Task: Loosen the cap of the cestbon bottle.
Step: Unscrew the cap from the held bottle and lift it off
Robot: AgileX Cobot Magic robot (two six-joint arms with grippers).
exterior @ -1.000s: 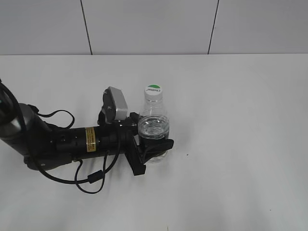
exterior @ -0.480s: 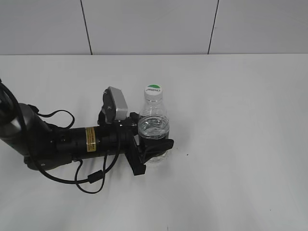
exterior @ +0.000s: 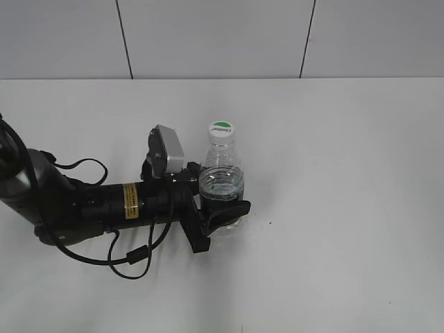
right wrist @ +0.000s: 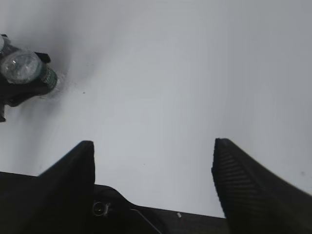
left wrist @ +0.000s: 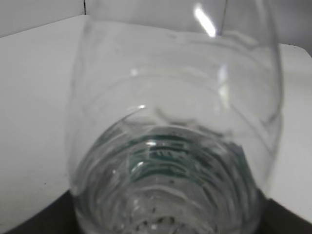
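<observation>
The cestbon bottle stands upright on the white table, with its white and green cap on top. My left gripper is shut on the bottle's lower body from the left. In the left wrist view the clear bottle fills the frame, its green label seen through the plastic. My right gripper is open and empty, high above the table. It does not show in the exterior view. The right wrist view shows the bottle far off at the upper left.
The left arm lies low across the table's left side with a loose black cable beside it. A tiled wall stands behind the table's far edge.
</observation>
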